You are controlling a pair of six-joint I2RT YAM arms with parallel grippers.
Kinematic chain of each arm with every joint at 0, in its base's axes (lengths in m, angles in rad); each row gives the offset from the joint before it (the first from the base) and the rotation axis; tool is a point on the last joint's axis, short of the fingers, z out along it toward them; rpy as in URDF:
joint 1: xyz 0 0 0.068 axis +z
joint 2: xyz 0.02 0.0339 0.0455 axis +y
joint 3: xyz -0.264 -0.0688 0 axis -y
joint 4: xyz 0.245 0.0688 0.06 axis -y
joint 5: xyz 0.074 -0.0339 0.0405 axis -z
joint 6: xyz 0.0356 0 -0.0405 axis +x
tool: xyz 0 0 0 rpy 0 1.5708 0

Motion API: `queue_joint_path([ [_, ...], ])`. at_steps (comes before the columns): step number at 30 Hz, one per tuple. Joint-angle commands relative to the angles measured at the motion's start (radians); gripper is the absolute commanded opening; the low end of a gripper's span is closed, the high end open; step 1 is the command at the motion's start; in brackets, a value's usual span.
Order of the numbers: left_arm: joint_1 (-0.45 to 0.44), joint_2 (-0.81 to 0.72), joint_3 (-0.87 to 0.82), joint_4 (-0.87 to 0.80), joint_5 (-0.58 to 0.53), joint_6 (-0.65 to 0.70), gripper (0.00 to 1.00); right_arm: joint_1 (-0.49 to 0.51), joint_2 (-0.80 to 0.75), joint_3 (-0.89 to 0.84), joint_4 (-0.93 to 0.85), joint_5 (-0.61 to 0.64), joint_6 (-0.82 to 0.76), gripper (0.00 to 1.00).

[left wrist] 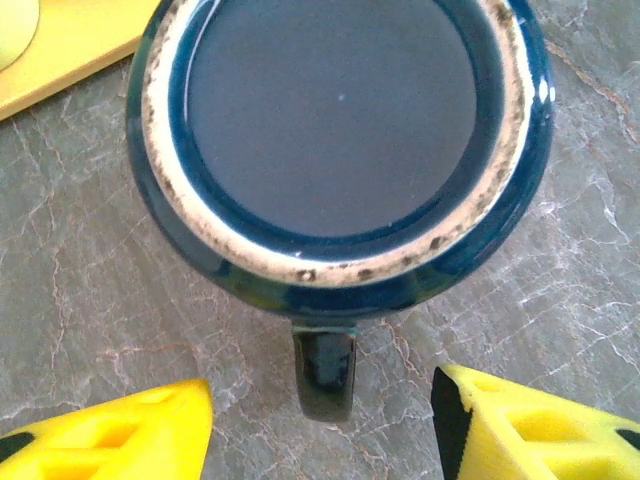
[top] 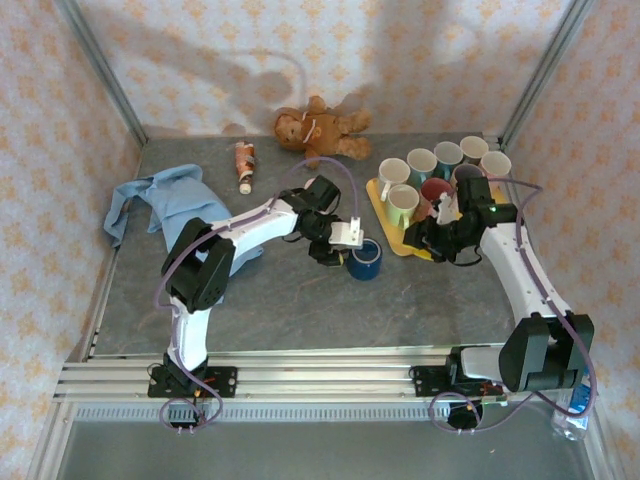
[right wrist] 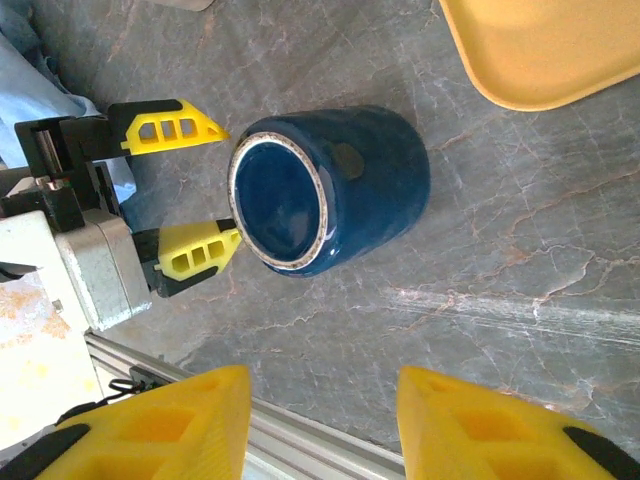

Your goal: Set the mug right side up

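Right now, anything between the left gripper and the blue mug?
Left wrist view: only bare table between left gripper and blue mug; the handle points into the open jaws.

There is one blue mug [top: 365,260] by itself. About eight more mugs [top: 421,161] sit on one yellow tray [top: 396,237]. There is one teddy bear [top: 320,132], one blue cloth [top: 160,200] and one small tube [top: 243,166].

Bare worktop [top: 300,310] on near side of mug [top: 365,262]; tray [top: 378,198] close on right, left gripper [top: 335,257] crowding left side.
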Motion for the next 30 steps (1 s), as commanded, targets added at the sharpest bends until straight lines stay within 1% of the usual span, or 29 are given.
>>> queue_joint_path([
  [1,-0.017,0.017,0.047,-0.051,-0.007,0.039,0.58,-0.002,-0.023,-0.002,-0.018,0.002,0.013,0.42],
  [4,-0.026,0.036,0.077,-0.083,0.000,0.030,0.52,-0.002,-0.019,-0.004,-0.018,0.012,0.020,0.42],
  [9,-0.041,0.056,0.096,-0.119,-0.021,0.047,0.50,-0.003,-0.013,0.000,-0.020,0.005,0.025,0.42],
  [11,-0.042,0.058,0.091,-0.110,-0.023,0.042,0.47,-0.003,-0.014,0.003,-0.017,0.005,0.028,0.42],
  [17,-0.041,0.066,0.099,-0.115,-0.024,0.048,0.41,-0.003,-0.014,0.003,-0.016,0.009,0.029,0.42],
  [30,-0.057,0.099,0.139,-0.139,-0.058,0.074,0.41,-0.002,-0.033,0.009,-0.017,0.007,0.030,0.42],
])
